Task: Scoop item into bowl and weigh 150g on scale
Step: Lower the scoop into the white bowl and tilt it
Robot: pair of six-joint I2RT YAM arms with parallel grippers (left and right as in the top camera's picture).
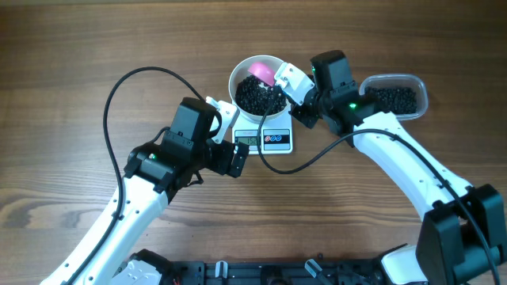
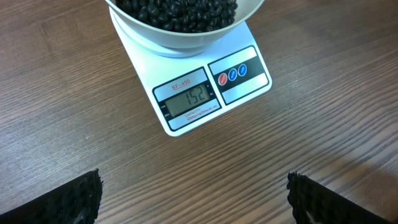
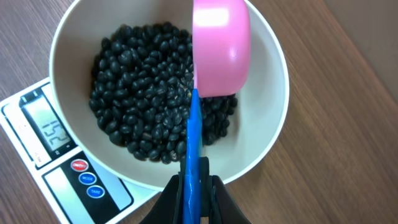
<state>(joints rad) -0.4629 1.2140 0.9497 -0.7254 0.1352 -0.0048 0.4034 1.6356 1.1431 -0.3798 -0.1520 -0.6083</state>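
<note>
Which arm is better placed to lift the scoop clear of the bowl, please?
Right: the right gripper is shut on the scoop by its blue handle, over the beans in the bowl. The left gripper hangs open, short of the scale.

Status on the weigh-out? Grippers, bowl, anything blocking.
Left gripper open, empty, short of the scale. Right gripper shut on scoop, tipped over the bowl. Beans in bowl on scale, display reads 152. Nothing blocking seen.
</note>
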